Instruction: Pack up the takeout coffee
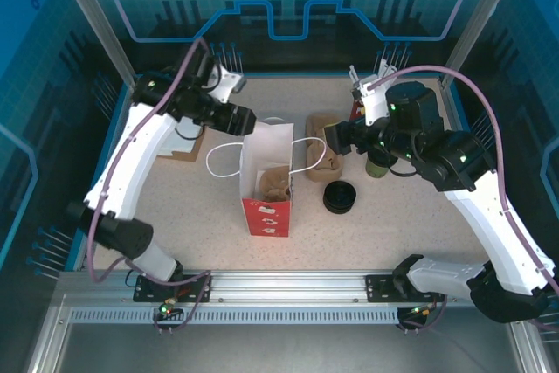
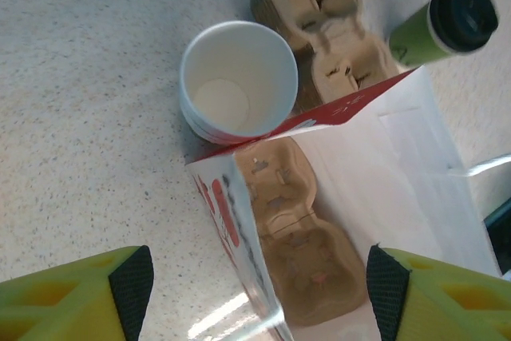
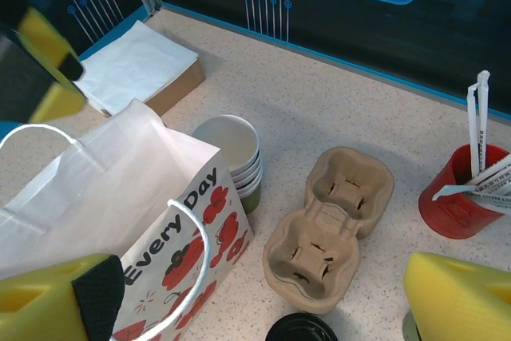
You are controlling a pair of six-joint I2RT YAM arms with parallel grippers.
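L gripper [image 2: 259, 297] hangs over mouth of bag [image 2: 415, 157], jaws wide, pads [image 2: 132, 281] one each side in wrist view, nothing betw. them, so empty. Prob. moving there to grip and shift the bag (my guess). Bag stands upright mid table [image 1: 201, 216], top open, so loads can drop in from above. Carrier [image 2: 295, 237] lies flat on bag floor, wells up, ready to seat a cup. R gripper [image 3: 263, 297] also wide open and holds nothing, high over spare carrier [image 3: 327, 229] and lids [image 3: 299, 329]. Coffee [image 1: 377, 164]: upright on table, lid on, right of bag, past spare carrier, just beside R gripper, under R wrist; not in bag yet. R arm is nearest, so I judge it makes the pick; step in hand = L gripper shifts bag. Counts: bag 1; coffee 1; carriers 2 (1 in bag, 1 loose; loose one may be a stack, can't tell); cups [image 3: 231, 145] 1 nested stack, several rims, exact no. unclear; lids 1 stack, no. unclear; red cup [image 3: 451, 205] 1, w/ a few white sticks; napkins [image 3: 140, 65] 1 pile, far-left corner.
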